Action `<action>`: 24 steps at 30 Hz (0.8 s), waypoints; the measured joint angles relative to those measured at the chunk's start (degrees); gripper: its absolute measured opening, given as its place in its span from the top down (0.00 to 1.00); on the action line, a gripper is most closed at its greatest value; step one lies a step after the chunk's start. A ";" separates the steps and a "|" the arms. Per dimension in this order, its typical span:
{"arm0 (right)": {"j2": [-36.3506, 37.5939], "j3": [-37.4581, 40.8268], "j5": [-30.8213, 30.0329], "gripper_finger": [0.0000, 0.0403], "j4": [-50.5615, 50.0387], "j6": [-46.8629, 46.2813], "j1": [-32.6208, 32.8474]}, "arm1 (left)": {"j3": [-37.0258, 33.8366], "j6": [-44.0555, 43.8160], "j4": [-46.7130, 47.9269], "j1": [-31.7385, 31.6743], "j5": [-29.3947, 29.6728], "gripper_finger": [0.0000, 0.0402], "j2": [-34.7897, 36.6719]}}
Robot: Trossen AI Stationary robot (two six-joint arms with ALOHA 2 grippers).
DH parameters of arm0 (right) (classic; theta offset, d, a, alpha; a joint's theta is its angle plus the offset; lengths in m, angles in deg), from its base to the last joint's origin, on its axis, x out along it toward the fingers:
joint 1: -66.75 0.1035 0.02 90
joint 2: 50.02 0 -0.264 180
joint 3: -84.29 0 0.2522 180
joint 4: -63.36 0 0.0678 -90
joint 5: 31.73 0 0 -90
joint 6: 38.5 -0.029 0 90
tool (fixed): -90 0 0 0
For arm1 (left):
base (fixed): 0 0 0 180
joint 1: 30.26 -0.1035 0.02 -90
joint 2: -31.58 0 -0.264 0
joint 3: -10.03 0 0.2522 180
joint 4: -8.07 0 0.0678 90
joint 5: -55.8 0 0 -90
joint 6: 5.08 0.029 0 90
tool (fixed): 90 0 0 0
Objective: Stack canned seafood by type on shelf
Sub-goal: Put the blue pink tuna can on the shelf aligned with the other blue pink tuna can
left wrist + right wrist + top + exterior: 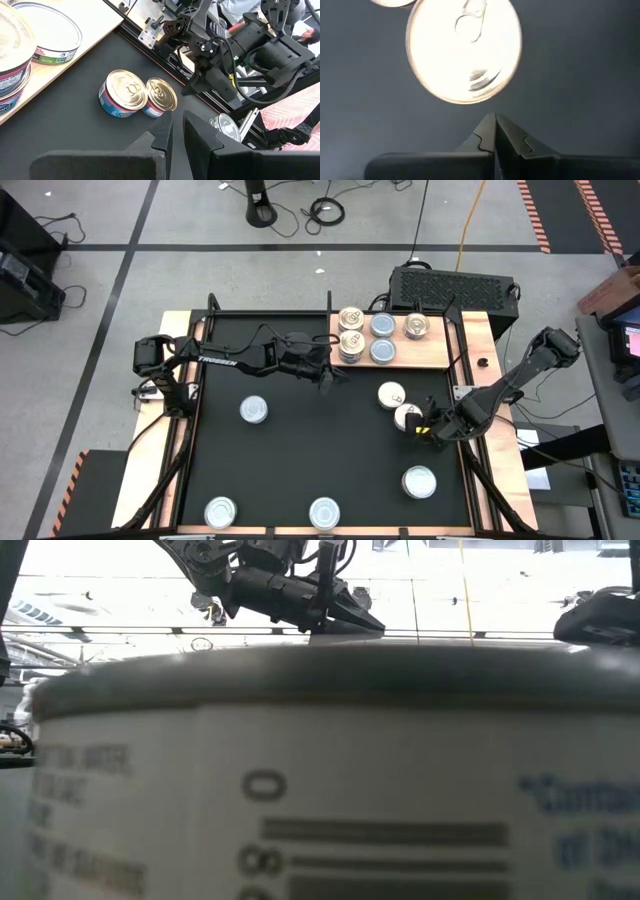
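Note:
The shelf (440, 352) lies at the table's far right and bears several tins of canned seafood (350, 345), some of them stacked. Two gold-topped tins (391, 393) (407, 417) stand side by side on the black mat in front of it. My right gripper (495, 117) hangs shut, pointing down, just beside the nearer tin (465, 50) and clear of it. My left gripper (178, 132) hovers above the mat's middle, aimed at these two tins (127, 92), shut but for a narrow slit and holding nothing.
More tins stand on the mat: one at mid-left (254, 410), two along the near edge (219, 510) (324, 512) and one at near right (419, 481). One tin (320, 790) fills the low view. A black ventilated box (452, 284) sits behind the shelf.

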State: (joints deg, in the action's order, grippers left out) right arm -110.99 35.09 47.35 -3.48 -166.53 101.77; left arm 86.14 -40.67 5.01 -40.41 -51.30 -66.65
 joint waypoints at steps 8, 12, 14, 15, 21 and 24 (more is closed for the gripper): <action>-0.05 0.00 -4.31 0.99 -3.00 -1.30 -0.62 | 0.00 -0.07 0.00 -0.65 -0.02 0.89 0.00; -0.05 0.00 -3.99 0.93 -5.72 -1.79 -1.29 | 0.00 -1.44 -0.01 -1.27 -0.02 0.89 0.00; -0.05 0.00 -4.00 0.89 -7.22 -1.85 -1.68 | 0.00 -1.57 0.00 -1.49 -0.02 0.89 0.00; -0.06 0.00 -4.11 0.86 -7.80 -1.85 -1.80 | 0.00 -1.60 -0.02 -1.50 -0.02 0.89 0.00; -0.07 2.22 -4.68 0.70 -6.52 -1.82 -2.01 | 0.00 -1.62 -0.04 -1.53 -0.02 0.89 0.00; -0.09 4.45 -7.24 0.65 -1.82 -1.76 -1.99 | -0.01 -1.64 -0.04 -1.51 -0.02 0.89 0.00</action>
State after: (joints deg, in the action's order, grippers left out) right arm -111.08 39.55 40.11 -5.30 -168.29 99.78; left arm 86.13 -42.31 4.97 -41.92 -51.32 -66.65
